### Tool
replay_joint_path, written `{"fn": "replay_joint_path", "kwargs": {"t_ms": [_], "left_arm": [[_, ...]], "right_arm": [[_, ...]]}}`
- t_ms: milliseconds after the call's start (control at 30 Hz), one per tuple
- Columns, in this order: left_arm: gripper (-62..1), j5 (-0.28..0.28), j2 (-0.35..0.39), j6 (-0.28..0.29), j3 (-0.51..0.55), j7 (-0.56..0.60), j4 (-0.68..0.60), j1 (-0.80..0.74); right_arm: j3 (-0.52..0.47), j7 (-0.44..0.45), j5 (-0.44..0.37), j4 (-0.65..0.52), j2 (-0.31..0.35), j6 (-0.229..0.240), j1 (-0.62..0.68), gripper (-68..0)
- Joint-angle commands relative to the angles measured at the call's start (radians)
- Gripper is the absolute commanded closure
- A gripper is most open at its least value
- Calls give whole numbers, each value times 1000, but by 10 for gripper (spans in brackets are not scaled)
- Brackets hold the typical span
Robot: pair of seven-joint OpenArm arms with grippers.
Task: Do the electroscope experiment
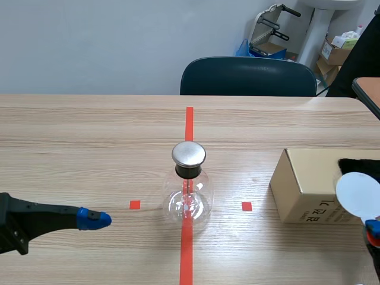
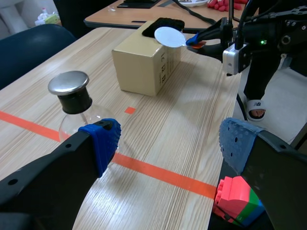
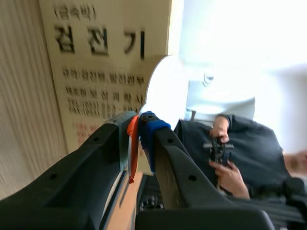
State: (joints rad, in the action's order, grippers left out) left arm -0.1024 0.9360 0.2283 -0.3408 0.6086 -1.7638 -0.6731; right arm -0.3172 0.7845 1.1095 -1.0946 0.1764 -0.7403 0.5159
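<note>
The electroscope (image 1: 189,189) is a clear glass flask with a round metal cap (image 1: 189,154); it stands on the red tape line at the table's middle. My left gripper (image 1: 95,219) is low at the left, open and holding nothing. In the left wrist view the flask's cap (image 2: 68,84) lies just ahead of the left finger. My right gripper (image 1: 372,230) sits at the right edge, shut on the orange handle (image 3: 132,143) of a white disc (image 1: 357,196). The disc (image 3: 168,91) is held up in front of the cardboard box (image 1: 306,184).
A black cloth (image 1: 359,166) lies on top of the box. A dark chair (image 1: 248,76) stands behind the table's far edge. Coloured toy bricks (image 2: 237,201) sit beyond the table's edge under my left gripper. A person's hands (image 3: 220,143) show behind the disc.
</note>
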Motion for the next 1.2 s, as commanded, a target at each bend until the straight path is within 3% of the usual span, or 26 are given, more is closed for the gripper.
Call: {"fn": "replay_joint_path", "kwargs": {"t_ms": [0,67,133,300,367,500,567,633,733,800,867,967,1033,1100,1167], "left_arm": [[-452,-6,-2,2,-9,20,-13,-8],[-452,-6,2,2,-9,28,-13,-8],[-452,-6,15,2,-9,50,-13,-8],[-452,-10,49,2,-8,132,-13,-8],[-452,-10,55,2,-8,136,-13,-8],[-452,-10,60,2,-8,140,-13,-8],[-452,-10,60,2,-8,140,-13,-8],[-452,-10,60,2,-8,139,-13,-8],[-452,-10,59,2,-8,138,-13,-8],[-452,-10,59,2,-8,138,-13,-8],[-452,-10,59,2,-8,138,-13,-8],[-452,-10,60,2,-6,138,-12,-8],[-452,-10,60,2,-6,140,-12,-8],[-452,-10,60,2,-6,140,-12,-8],[-452,-10,60,2,-6,140,-12,-8]], "right_arm": [[-2,-106,-25,-2,9,-43,5,-10],[-3,-240,-24,7,9,-43,5,-10],[-3,-273,-24,15,13,-43,5,-10],[0,-8,-20,15,17,-43,2,-10],[5,13,-37,15,15,-43,2,-10],[4,-220,-66,16,12,-43,5,-10],[4,-278,-66,16,14,-43,5,-10],[4,-221,-54,16,18,-43,4,-10],[4,-36,-47,16,17,-43,1,-10],[4,32,-47,16,17,-43,2,-10],[4,-15,-48,16,14,-43,3,-10],[4,-200,-47,16,13,-43,5,-10],[4,-249,-46,16,14,-43,5,-10],[4,-194,-39,16,18,-43,4,-10],[4,-74,-39,16,18,-43,2,-10]]}}
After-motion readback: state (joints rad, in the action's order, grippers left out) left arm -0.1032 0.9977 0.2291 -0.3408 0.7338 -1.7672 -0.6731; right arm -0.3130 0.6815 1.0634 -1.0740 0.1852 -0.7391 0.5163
